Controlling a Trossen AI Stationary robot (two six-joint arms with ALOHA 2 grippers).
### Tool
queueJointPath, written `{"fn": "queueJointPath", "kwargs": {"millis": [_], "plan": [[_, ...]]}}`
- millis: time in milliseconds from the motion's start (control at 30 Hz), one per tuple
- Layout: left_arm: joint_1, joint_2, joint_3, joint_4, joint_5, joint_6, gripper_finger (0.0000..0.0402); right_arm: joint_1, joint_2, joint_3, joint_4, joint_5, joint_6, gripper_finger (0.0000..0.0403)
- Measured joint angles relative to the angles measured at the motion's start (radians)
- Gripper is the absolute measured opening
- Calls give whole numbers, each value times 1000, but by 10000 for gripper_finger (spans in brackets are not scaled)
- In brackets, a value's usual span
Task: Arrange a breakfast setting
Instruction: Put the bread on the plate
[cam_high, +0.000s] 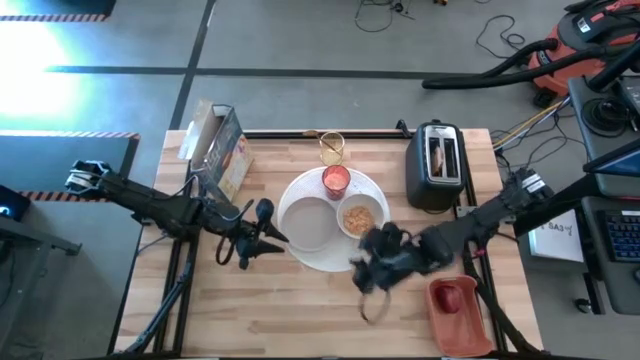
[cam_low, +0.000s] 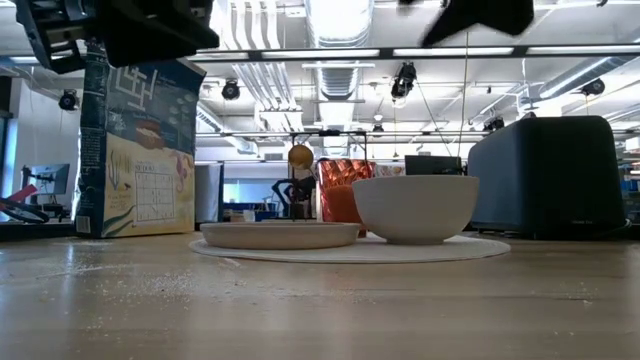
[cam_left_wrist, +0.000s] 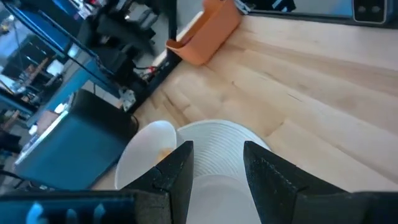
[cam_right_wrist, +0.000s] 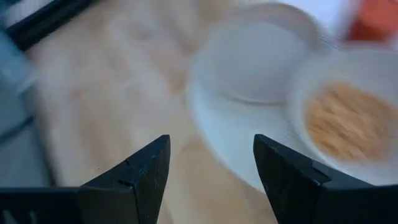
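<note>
Top cam: big white plate (cam_high: 300, 250) sits mid-table, carrying a shallow dish (cam_high: 308, 223) on its left part, a small bowl (cam_high: 359, 218) w/ tan cereal on the right, and a red cup (cam_high: 336, 181) at the far edge. Clear glass (cam_high: 332, 147) w/ gold spoon inside stands just behind the plate. Left gripper (cam_high: 268, 238) hovers at the plate's left rim; right gripper (cam_high: 366, 272) hangs over the plate's near-right edge. Orange tray (cam_high: 456, 304) near the right front corner holds something red, too small to tell what.

Table-level cam adds what the top one can't: bowl (cam_low: 415, 208) stands taller than the dish (cam_low: 279, 234), red cup (cam_low: 340, 188) peeks between them, cereal box (cam_low: 135, 150) upright at left, toaster (cam_low: 555, 178) at right.

Left wrist cam: fingers (cam_left_wrist: 177, 174) apart, nothing between, plate (cam_left_wrist: 217, 140) below. Right wrist cam: fingers (cam_right_wrist: 140, 171) wide apart, empty, cereal in the bowl (cam_right_wrist: 345, 121) visible though blurred.
</note>
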Motion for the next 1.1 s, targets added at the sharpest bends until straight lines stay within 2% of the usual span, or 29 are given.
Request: {"fn": "queueJointPath", "kwargs": {"millis": [67,133,233,300,400,533,700,933,1100], "plan": [[2,0,-3,-7,0,-8,125,-60,18,38,-127,8,180,221],[7,0,-3,2,1,-9,125,-133,26,89,-373,-55,342,221],[16,0,-3,-4,2,-13,125,-224,19,175,-754,-133,459,221],[19,-2,-6,-12,12,-14,125,-276,3,230,-901,-138,493,221],[24,-3,-8,-18,49,-11,125,-358,-96,241,-818,-132,380,221],[34,-8,-9,-29,84,-8,125,-461,-196,254,-899,-49,438,221],[43,-13,-8,-39,89,-7,125,-593,-299,188,-887,-15,472,221],[49,-11,-9,-38,99,-7,125,-789,-300,43,-887,-88,320,221],[50,-11,-9,-41,102,-7,125,-897,-277,17,-887,-85,190,221]]}}
